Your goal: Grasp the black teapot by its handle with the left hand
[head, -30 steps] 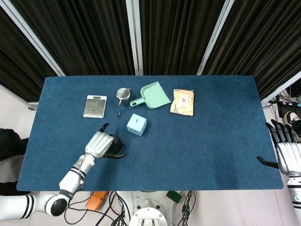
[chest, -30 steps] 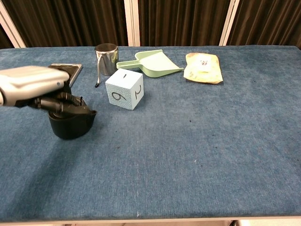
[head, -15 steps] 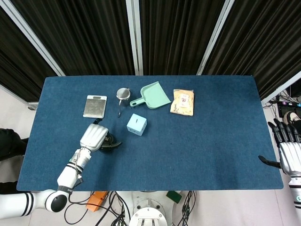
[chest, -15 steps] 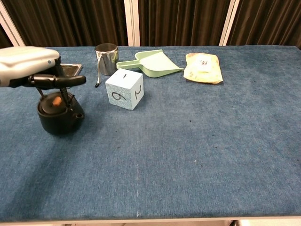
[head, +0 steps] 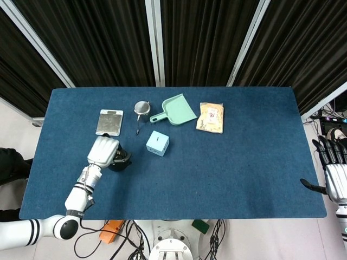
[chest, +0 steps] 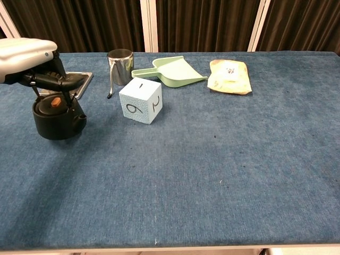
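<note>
Left hand (chest: 26,56) on black teapot (chest: 56,118) handle.
I see its fingers curled round the handle, teapot upright near the bench's (head: 233,162) left edge; right hand (head: 333,173) spread, holding nothing.

Table (chest: 223,175), upper left of frame: teapot (chest: 56,119) left of cube (chest: 141,102); behind them scale (head: 109,122), cup (chest: 120,66), dustpan (chest: 169,71), packet (chest: 229,75).
</note>
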{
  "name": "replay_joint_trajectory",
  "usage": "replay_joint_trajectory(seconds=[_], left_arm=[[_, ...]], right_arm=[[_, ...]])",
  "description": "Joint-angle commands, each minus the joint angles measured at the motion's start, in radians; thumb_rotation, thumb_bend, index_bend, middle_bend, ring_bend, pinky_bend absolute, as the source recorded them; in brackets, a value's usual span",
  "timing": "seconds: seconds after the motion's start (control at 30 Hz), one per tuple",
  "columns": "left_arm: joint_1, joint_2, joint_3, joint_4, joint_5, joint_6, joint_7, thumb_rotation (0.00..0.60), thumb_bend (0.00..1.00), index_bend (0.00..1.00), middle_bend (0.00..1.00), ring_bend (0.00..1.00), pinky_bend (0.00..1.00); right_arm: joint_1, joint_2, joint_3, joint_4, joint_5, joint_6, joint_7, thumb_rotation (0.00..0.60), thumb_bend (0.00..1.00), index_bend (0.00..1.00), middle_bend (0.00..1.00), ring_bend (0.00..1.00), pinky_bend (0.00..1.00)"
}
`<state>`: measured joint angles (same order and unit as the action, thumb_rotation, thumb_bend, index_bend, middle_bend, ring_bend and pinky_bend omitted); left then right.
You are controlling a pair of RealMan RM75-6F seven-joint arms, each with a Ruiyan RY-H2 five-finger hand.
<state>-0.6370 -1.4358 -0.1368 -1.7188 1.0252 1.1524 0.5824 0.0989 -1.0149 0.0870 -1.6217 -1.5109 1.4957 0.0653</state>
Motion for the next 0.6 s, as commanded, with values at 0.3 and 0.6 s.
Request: replay_joint_trajectory(seconds=[0.3, 0.6], left_arm=[[-0.003, -0.001, -0.008, 0.019, 0.006, 0.017, 0.003, 0.39, 0.42, 1.0, 1.0, 1.0, 0.44], [-0.022, -0.007, -0.017, 0.015, -0.002, 0.034, 0.068, 0.392, 0.43, 1.0, 1.0, 1.0, 0.48]], right_arm=[[-0.007, -0.001, -0.003, -0.002, -0.007, 0.01, 0.001, 0.6, 0.08, 0.0, 0.02, 0.0, 0.0], [-0.011, -0.002, -0.005, -0.002, -0.009, 0.014, 0.002, 0.6, 0.08, 0.0, 0.02, 0.0, 0.0]])
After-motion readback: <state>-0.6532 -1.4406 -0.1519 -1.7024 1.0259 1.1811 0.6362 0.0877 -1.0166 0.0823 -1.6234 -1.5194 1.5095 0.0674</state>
